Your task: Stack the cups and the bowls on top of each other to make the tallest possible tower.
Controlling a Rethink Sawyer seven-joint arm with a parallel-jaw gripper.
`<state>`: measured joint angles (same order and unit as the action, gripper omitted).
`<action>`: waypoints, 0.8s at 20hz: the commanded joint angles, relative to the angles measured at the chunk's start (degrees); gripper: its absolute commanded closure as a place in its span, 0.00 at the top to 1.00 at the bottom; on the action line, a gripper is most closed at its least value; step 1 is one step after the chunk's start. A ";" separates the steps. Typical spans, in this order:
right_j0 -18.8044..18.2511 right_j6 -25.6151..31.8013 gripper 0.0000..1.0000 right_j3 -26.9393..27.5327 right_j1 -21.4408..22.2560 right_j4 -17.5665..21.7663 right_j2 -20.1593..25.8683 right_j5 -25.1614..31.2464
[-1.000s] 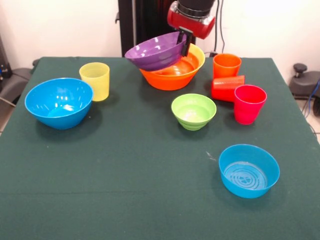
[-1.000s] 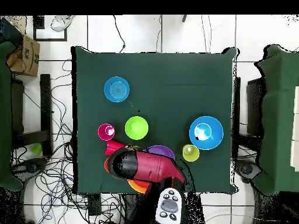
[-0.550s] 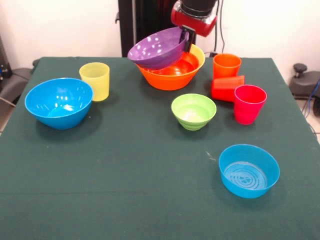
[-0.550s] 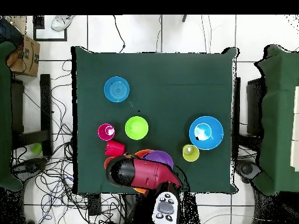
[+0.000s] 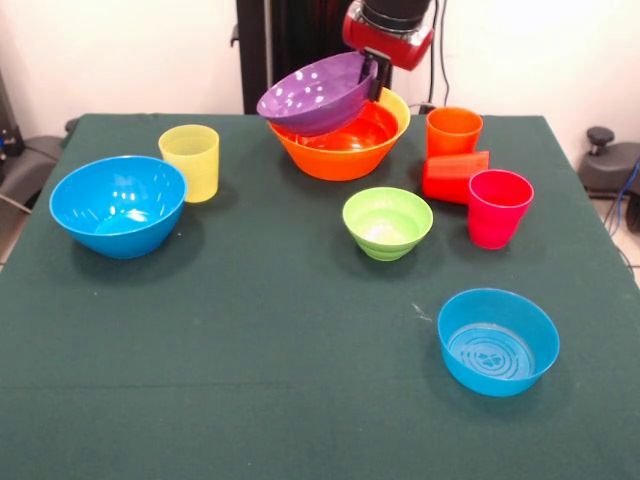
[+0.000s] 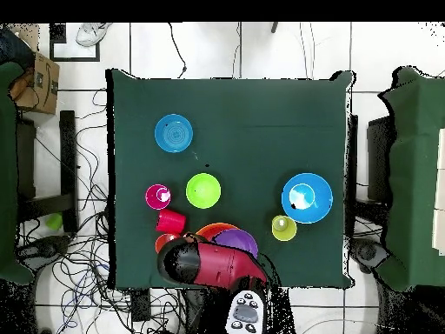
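My gripper is shut on the rim of the purple bowl, which hangs tilted above the large orange bowl at the table's far side. From overhead the purple bowl shows beside the red arm, over the orange bowl. An upright orange cup, a red cup lying on its side and an upright magenta cup are grouped at the right. A yellow cup stands at the left. Also on the table are two blue bowls and a green bowl.
The green table cloth has open room in the middle and along its near side. Cables and a cardboard box lie on the floor around the table.
The gripper has drawn the purple bowl back a little toward the robot's side. Everything else stays put.
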<state>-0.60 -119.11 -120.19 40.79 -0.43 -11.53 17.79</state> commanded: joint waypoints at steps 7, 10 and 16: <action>1.18 -10.00 1.00 -0.60 -3.63 -1.74 2.02 -3.72; 1.19 -9.97 1.00 -0.25 -3.61 -2.00 2.01 -3.01; 1.18 -10.05 1.00 -0.44 -3.47 -2.11 1.99 -3.14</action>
<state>0.14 -119.11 -120.21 40.80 -0.44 -12.41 17.03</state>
